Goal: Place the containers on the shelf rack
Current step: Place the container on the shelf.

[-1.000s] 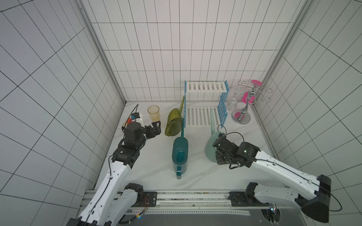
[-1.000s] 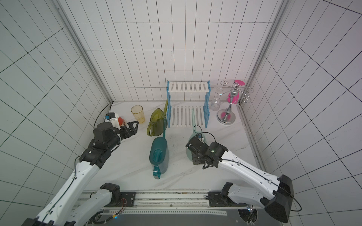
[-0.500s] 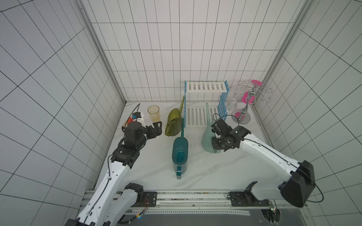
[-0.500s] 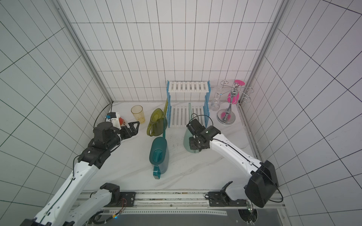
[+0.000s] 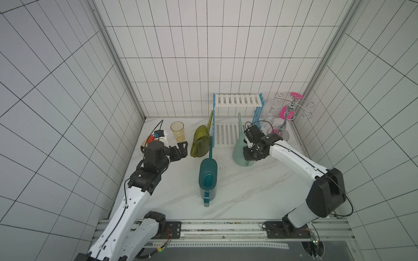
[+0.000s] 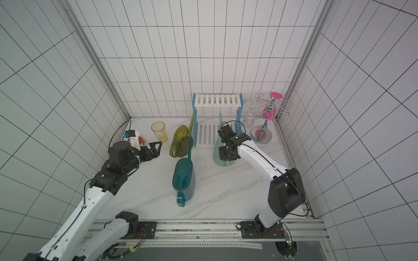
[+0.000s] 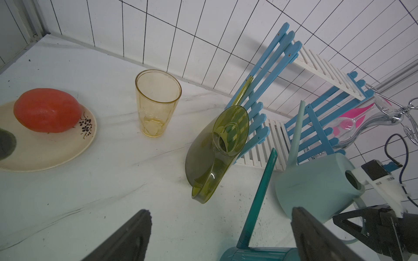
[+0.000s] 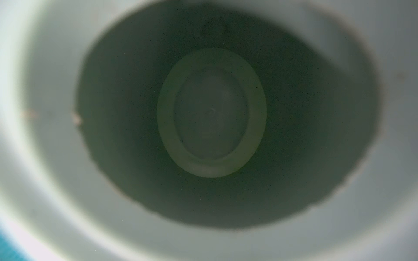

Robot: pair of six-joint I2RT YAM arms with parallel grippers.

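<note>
first placement: right hand, clenched on the mint watering can, holds it just in front of the shelf rack, spout over the lower shelf; left hand open, empty. next, likely: lift it onto a shelf.

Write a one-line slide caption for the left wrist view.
Open left gripper faces the olive-yellow watering can propped against the shelf rack; right gripper holds the mint watering can beside it.

Mint can, teal can
</note>
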